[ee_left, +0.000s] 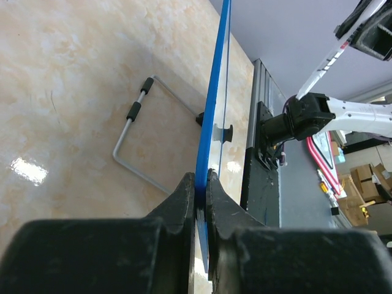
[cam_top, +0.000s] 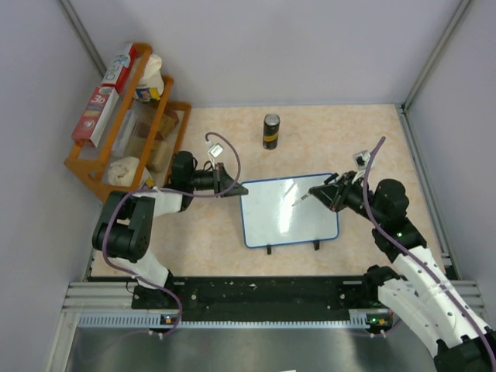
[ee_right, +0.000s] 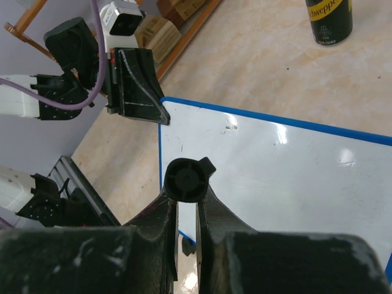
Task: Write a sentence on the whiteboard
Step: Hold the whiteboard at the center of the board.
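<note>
The whiteboard [cam_top: 288,211], white with a blue rim and two black feet on its near edge, has its far edge up off the table. My left gripper [cam_top: 232,188] is shut on its rim at the far left corner; the left wrist view shows the blue rim [ee_left: 214,110] pinched between the jaws [ee_left: 202,179]. My right gripper [cam_top: 331,191] is shut on a marker [cam_top: 306,196], whose tip is over the board's middle. In the right wrist view the marker's black end [ee_right: 185,179] sits between the fingers [ee_right: 187,199] above the board [ee_right: 288,184]. No sentence shows, only a few tiny specks.
A black can [cam_top: 270,131] stands beyond the board. An orange rack [cam_top: 101,172] with boxes and bags fills the far left. A bent wire stand [ee_left: 138,122] lies under the board. The arms' rail [cam_top: 232,314] runs along the near edge.
</note>
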Controlling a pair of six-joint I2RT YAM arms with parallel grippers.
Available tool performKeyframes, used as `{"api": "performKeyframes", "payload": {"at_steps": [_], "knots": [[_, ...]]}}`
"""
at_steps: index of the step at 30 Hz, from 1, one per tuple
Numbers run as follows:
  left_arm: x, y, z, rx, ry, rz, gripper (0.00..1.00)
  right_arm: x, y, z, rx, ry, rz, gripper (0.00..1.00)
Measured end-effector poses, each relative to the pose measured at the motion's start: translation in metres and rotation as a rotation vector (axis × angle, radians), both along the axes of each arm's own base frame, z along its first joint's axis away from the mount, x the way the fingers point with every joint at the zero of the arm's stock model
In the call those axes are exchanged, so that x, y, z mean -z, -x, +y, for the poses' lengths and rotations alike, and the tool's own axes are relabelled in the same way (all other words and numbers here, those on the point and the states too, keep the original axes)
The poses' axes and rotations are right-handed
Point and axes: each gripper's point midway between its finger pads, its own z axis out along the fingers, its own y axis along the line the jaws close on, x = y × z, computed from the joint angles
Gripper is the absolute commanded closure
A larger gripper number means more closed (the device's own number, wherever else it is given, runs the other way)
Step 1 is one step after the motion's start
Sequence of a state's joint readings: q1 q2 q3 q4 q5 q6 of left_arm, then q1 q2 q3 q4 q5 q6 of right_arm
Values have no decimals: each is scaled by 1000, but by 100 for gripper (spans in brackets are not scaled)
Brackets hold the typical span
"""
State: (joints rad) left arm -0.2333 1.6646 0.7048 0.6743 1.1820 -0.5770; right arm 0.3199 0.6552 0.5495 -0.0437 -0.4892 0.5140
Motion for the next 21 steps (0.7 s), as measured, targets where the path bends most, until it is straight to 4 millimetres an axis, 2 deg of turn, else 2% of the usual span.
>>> {"api": "performKeyframes", "payload": {"at_steps": [3, 12, 21], "knots": [[1, 3, 2, -4, -21, 1, 100, -1, -6, 3, 12, 11, -24, 100], [3, 16, 7, -13, -59, 1, 100, 10, -2, 45, -43, 89, -86, 100], [2, 25, 12, -52, -73, -4, 100, -16, -3, 80, -26, 78, -264, 100]]}}
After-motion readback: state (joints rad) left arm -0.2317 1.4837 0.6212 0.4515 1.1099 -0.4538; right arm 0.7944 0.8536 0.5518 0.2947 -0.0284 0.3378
